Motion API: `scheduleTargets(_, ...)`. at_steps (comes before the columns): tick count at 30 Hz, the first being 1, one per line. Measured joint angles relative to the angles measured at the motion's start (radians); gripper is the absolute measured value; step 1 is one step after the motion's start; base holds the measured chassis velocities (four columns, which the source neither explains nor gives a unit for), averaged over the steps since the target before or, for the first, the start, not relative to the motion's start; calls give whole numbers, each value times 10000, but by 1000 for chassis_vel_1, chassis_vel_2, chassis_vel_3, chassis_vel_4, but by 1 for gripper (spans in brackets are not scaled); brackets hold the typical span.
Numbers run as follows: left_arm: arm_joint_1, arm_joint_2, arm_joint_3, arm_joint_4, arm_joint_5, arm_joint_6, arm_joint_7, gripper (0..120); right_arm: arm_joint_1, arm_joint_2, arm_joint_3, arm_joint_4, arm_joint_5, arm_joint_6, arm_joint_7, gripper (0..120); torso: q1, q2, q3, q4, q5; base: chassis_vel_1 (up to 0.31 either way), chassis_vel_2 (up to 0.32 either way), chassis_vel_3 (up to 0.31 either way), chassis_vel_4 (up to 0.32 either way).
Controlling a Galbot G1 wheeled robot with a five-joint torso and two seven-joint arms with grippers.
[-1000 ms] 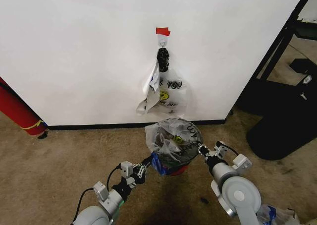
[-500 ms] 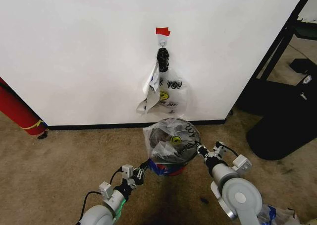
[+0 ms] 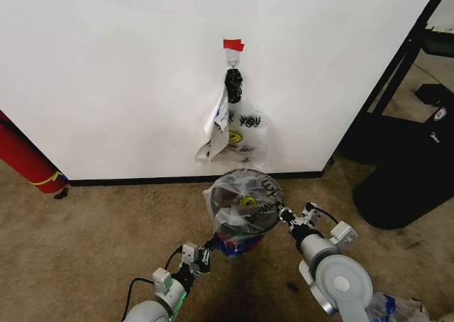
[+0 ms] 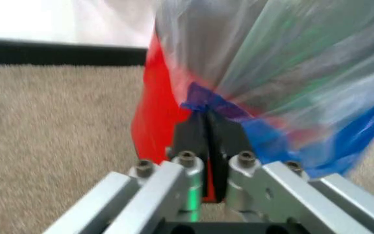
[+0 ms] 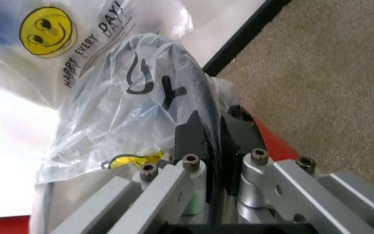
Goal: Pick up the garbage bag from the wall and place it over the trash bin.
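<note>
Low at centre frame below the white wall (image 3: 106, 74), the garbage bag (image 3: 245, 200) drapes over the trash bin (image 3: 237, 245), its edges pinched by the left hand (image 3: 210, 247) and right hand (image 3: 283, 213).

Plain white wall (image 3: 106, 74) with black baseboard (image 3: 135, 181), worn tan carpet (image 3: 78, 237), red cylinder (image 3: 25, 159) at left, black metal frame (image 3: 404, 59) at right

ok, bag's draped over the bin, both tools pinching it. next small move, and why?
Probably let go with the left tool and move it up to the bin's rim, while the right keeps its grip. The bag covers the bin mouth, its blue hem sits low by the left tool, and the right tool grips near the rim.
</note>
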Motion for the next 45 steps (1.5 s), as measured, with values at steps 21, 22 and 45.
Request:
scheduleTargets(21,1282,733,-1288,-1848,430,-271,-362,83,514,-152,4,-469,-356,165,-93,1,0,0,0,2,-1,0,0,0,0)
scheduleTargets(22,1269,783,-1366,-2075,368,-273,-511,88,452,-140,-25,-468,-548,207,-139,1,0,0,0,1,-1,0,0,0,0)
scheduleTargets(45,-3395,2906,290,-4819,-4408,3945,-3093,11,-193,388,-880,-470,-3018,1295,-1371,1,0,0,1,1,-1,0,0,0,0)
